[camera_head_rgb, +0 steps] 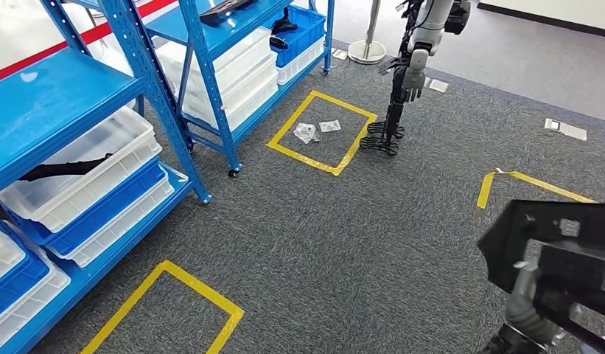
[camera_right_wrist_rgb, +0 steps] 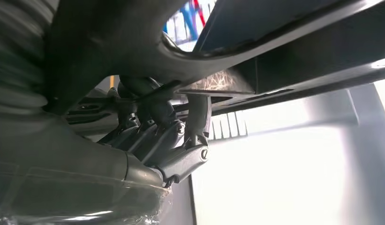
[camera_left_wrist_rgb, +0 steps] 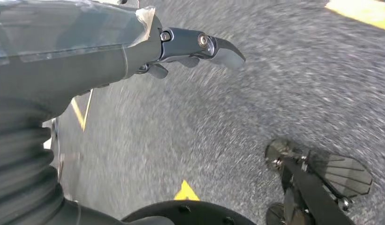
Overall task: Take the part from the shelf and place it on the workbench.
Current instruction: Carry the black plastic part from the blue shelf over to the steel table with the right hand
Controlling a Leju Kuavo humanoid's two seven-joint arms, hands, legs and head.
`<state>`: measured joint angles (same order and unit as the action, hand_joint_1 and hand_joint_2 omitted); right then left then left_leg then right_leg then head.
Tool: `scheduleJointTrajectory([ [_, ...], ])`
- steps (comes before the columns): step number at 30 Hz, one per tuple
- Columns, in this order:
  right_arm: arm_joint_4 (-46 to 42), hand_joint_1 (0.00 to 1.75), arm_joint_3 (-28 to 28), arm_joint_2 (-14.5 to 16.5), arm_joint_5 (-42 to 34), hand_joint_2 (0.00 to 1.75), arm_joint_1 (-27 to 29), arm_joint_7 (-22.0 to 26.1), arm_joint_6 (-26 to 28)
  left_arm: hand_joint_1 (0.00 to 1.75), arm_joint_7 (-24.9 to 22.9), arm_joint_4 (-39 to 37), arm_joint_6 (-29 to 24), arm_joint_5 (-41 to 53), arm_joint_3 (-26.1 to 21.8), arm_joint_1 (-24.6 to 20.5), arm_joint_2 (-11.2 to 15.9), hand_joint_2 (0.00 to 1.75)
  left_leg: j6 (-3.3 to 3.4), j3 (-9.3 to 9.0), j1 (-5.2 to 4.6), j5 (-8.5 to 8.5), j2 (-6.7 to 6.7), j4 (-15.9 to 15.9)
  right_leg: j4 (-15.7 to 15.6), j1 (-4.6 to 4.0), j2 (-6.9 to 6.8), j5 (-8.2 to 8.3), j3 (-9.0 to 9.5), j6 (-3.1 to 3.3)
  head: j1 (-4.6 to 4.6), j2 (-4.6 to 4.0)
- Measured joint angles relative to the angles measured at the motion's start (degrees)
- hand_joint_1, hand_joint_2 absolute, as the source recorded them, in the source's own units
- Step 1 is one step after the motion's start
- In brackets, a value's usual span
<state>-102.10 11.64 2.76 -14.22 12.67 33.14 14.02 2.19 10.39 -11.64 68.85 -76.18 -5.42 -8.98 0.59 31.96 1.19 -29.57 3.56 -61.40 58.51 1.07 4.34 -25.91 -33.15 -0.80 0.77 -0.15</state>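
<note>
Head view: we are carrying the black part (camera_head_rgb: pixel 561 251) in our right hand (camera_head_rgb: pixel 531 306), low at the right, well away from the blue shelf (camera_head_rgb: pixel 85 96) across the grey carpet (camera_head_rgb: pixel 321 236). Right wrist view: our fingers (camera_right_wrist_rgb: pixel 181 140) are curling up around the part's edge (camera_right_wrist_rgb: pixel 275 51), gripping it. Left wrist view: our left hand (camera_left_wrist_rgb: pixel 181 51) is hanging over the carpet, fingers relaxed and apart, holding nothing. Beyond the shelf, another robot (camera_head_rgb: pixel 417 59) is standing beside a yellow taped square (camera_head_rgb: pixel 321 133).
</note>
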Motion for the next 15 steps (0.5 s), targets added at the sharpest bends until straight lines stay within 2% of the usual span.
scheduleJointTrajectory([
  [1, -1.1, 1.75, 1.6, 0.5, -0.2, 1.75, 1.2, -0.1, -0.8, 0.0, -0.2, 0.1, 0.5, 0.5, 0.4, 0.0, 0.4, 1.75, 0.13, -0.86, -0.09, 0.5, 0.84, 1.9, 0.0, -0.03, 0.47, 0.07, -0.17, -0.26, 0.06, 0.0],
  [2, -2.2, 1.75, 3.1, 1.1, -0.2, 1.75, 2.4, -0.4, -1.6, 0.0, -0.4, 0.2, 0.9, 0.8, 0.7, 0.0, 0.8, 1.75, 0.28, -1.14, -0.27, 0.5, 1.05, 2.6, 0.0, 0.03, 1.06, 0.2, -0.4, -0.65, 0.1, 0.0],
  [4, -4.4, 1.75, 5.3, 2.0, 0.1, 1.75, 4.5, -1.1, -2.9, 0.0, -0.9, 0.3, 1.4, 1.1, 1.2, -0.1, 1.4, 1.75, 0.83, -1.35, -0.49, 0.87, -0.57, 3.1, 0.0, 0.32, 1.97, 0.52, -0.91, -1.45, 0.11, 0.0],
  [6, -6.1, 1.75, 7.0, 2.5, 0.3, 1.75, 6.0, -1.7, -3.6, 0.0, -1.1, 0.4, 1.6, 1.2, 1.4, -0.4, 1.9, 1.75, 1.61, -1.72, -0.4, 1.53, -2.14, 4.0, 2.1, 0.17, 0.18, -0.49, -2.26, -1.72, 0.37, 0.0],
  [8, -7.1, 1.75, 8.1, 2.7, 0.4, 1.75, 6.6, -1.8, -3.8, 0.0, -1.1, 0.5, 1.9, 1.2, 1.5, -0.5, 2.1, 1.75, 2.03, -1.75, -0.41, 1.82, -3.85, 4.4, 8.6, 0.01, -2.59, -3.61, -5.5, -1.44, 0.75, 0.0],
  [10, -7.6, 1.75, 8.8, 3.0, 0.4, 1.75, 7.0, -2.0, -3.9, 0.0, -1.2, 0.5, 2.0, 1.2, 1.7, -0.4, 2.2, 1.75, 2.04, -1.53, -0.39, 1.82, -5.64, 4.4, 15.4, 0.24, -3.51, -6.17, -8.55, -1.62, 0.92, 0.0],
  [11, -7.7, 1.75, 9.0, 3.1, 0.4, 1.75, 7.3, -2.1, -4.0, 0.0, -1.2, 0.5, 2.0, 1.2, 1.7, -0.4, 2.2, 1.75, 1.93, -1.47, -0.29, 1.8, -6.46, 4.4, 15.9, 0.46, -3.77, -6.22, -8.55, -2.1, 0.95, 0.0],
  [12, -7.9, 1.75, 9.2, 3.2, 0.5, 1.75, 7.5, -2.2, -4.1, 0.0, -1.2, 0.5, 2.0, 1.2, 1.8, -0.5, 2.2, 1.75, 1.74, -1.48, -0.14, 1.75, -7.21, 4.4, 14.2, 0.72, -4.13, -5.5, -7.36, -2.78, 0.97, 0.0],
  [13, -8.0, 1.75, 9.4, 3.2, 0.6, 1.75, 7.6, -2.3, -4.3, 0.0, -1.2, 0.5, 2.0, 1.1, 1.8, -0.5, 2.2, 1.75, 1.43, -1.6, 0.03, 1.67, -7.89, 4.3, 10.4, 1.01, -4.88, -4.22, -4.99, -3.53, 0.97, 0.0],
  [14, -8.2, 1.75, 9.5, 3.3, 0.8, 1.75, 7.7, -2.5, -4.5, 0.0, -1.2, 0.6, 2.0, 1.0, 1.8, -0.5, 2.3, 1.75, 1.0, -1.74, 0.04, 1.5, -8.49, 4.2, 6.0, 1.22, -6.35, -3.05, -2.4, -4.09, 1.04, 0.0],
  [15, -8.3, 1.75, 9.7, 3.2, 0.9, 1.75, 7.7, -2.7, -4.9, 0.0, -1.3, 0.6, 1.9, 0.8, 1.8, -0.5, 2.4, 1.75, 0.49, -1.82, -0.03, 1.25, -9.0, 4.0, 2.6, 1.21, -7.51, -2.17, -0.33, -4.22, 1.13, 0.0],
])
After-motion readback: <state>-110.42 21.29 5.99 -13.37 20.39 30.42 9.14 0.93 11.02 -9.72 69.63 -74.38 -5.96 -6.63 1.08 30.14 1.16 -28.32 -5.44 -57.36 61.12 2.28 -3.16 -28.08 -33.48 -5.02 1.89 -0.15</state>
